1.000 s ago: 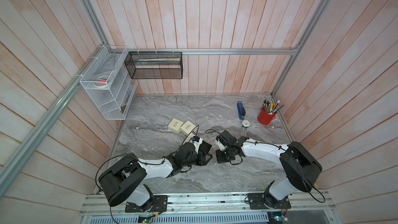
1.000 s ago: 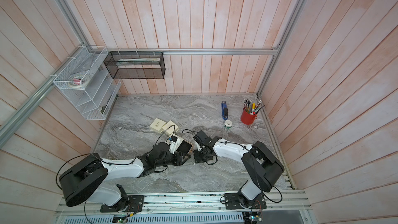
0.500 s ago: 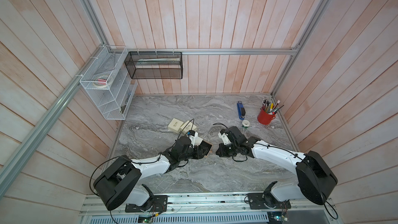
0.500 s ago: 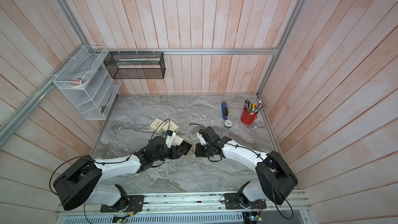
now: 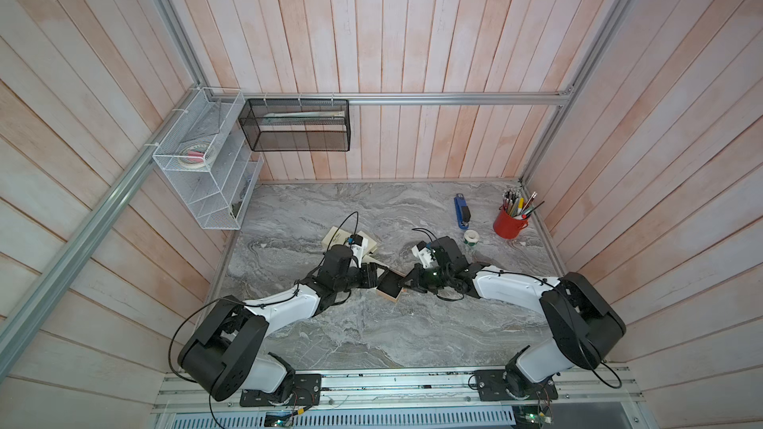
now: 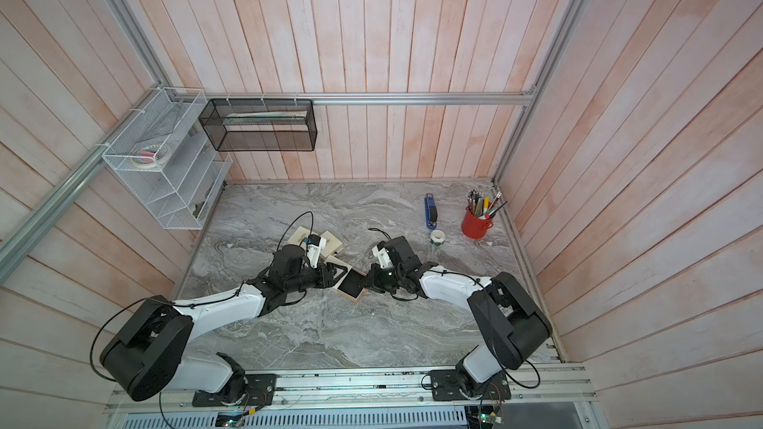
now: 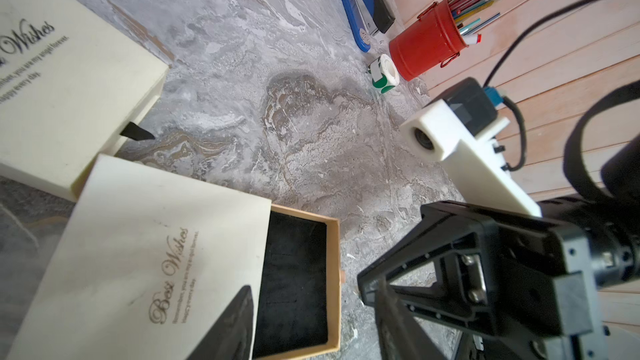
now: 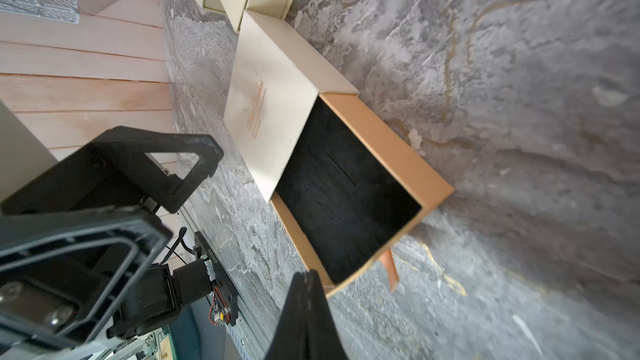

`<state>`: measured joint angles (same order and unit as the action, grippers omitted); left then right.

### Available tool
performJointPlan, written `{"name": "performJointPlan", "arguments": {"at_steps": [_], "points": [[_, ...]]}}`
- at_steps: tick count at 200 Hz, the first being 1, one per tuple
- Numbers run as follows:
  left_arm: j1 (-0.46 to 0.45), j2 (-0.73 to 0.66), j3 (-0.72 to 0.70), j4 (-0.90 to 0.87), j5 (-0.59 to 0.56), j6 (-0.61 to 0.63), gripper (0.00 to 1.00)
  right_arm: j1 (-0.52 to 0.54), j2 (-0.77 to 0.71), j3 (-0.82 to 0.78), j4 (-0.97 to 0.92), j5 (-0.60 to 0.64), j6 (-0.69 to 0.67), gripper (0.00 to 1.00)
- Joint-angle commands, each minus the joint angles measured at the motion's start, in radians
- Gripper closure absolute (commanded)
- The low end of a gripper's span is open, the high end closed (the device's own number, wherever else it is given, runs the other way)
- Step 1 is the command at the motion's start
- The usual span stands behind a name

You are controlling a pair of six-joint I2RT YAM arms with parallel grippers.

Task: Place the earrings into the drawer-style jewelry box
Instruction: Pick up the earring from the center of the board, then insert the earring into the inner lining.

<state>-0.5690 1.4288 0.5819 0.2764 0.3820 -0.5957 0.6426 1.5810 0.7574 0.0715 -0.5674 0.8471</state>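
Drew right fingers (image 8: 304, 313), pinched shut on nothing discernible, closer to the rim of the pulled-out drawer (image 8: 389, 145) of the jewelry box (image 8: 273, 91). Kept left fingers (image 8: 207, 148) half spread beside its sleeve. Spotted no earrings in the black lining; judged delivery pending.

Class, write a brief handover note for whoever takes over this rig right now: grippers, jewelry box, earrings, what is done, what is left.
Left gripper: at the jewelry box sleeve, one finger over it; grip unclear.
Right gripper: shut, nothing seen in it, tip near the front edge of the drawer.
Drawer: pulled out, black lining bare.
Earrings: not made out in any view.
Done: drawer open. Left: find the earrings, place them in the drawer, probably slide it shut.
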Motion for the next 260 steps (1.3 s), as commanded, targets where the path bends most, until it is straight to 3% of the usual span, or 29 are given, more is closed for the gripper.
{"name": "performJointPlan", "arguments": {"at_steps": [1,260], "points": [[0.006,0.020,0.024,0.002,0.038,0.030,0.43,-0.002,0.042,0.044,0.045,-0.008,0.041,1.00],[-0.004,0.106,0.045,0.006,0.118,0.053,0.42,-0.001,0.215,0.112,0.139,-0.029,0.113,1.00]]}}
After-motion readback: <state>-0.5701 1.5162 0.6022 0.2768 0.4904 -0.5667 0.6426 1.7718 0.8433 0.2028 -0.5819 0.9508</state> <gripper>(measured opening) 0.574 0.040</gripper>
